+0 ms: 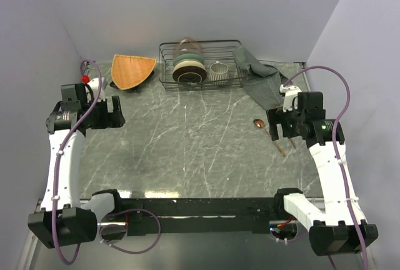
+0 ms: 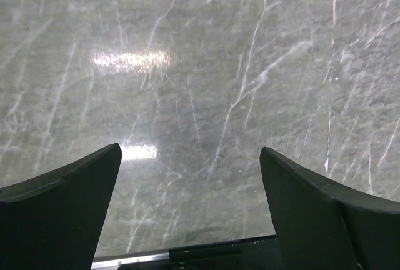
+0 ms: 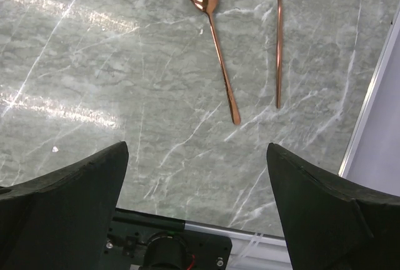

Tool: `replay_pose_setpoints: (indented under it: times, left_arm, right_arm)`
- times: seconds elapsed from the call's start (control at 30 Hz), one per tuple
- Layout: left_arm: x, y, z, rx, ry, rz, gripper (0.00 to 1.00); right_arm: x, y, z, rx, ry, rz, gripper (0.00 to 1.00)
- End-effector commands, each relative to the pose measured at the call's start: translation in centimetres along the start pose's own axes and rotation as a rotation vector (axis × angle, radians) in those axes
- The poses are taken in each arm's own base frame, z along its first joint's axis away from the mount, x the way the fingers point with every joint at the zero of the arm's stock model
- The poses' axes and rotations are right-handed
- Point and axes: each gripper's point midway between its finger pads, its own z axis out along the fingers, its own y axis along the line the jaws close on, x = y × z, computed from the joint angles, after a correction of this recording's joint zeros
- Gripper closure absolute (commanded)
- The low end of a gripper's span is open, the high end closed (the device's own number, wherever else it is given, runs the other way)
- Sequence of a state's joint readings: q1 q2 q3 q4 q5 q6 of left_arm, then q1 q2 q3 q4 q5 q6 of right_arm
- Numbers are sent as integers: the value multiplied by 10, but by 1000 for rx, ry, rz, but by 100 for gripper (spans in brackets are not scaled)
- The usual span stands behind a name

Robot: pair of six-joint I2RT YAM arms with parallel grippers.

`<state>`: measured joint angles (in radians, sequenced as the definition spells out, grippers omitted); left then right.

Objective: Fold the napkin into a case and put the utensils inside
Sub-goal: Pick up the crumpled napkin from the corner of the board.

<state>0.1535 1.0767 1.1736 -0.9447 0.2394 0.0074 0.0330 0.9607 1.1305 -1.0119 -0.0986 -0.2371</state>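
Right gripper (image 3: 197,147): jaws wide apart, empty. Slim copper-coloured metal spoon (image 3: 215,39) and fork (image 3: 279,32) lie on grey marble tabletop (image 3: 94,64) ahead of it. Left gripper (image 2: 190,150): likewise wide, empty.

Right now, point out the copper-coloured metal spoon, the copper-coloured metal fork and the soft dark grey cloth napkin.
copper-coloured metal spoon (image 3: 219,51): right wrist view, middle of its handle.
copper-coloured metal fork (image 3: 279,39): right wrist view, middle of its handle.
dark grey cloth napkin (image 1: 257,77): top external view, centre of the bunched cloth.
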Motion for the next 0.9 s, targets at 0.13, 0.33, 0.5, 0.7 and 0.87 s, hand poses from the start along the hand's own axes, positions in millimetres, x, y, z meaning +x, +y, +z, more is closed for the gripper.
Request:
replay_pose_setpoints:
  times: [0.13,0.33,0.5,0.7,0.87]
  left_arm:
    - [-58,-12,-34,23,-229,60,1]
    - [-97,-3,-52,-49,-361,103,1]
    - [-112,-6,-48,-31,-391,98,1]
    - [-120,-16,-41,38,-406,112,1]
    - [-122,-9,-26,23,-368,114,1]
  right_arm:
    - [-62,-22,-1,80,-122,-9,0]
    - [-113,-39,21,113,-180,33,0]
    - [-148,-66,69,132,-205,27,0]
    - [-184,-111,142,158,-156,48,0]
    - [-197,-132,195,128,-112,88,0]
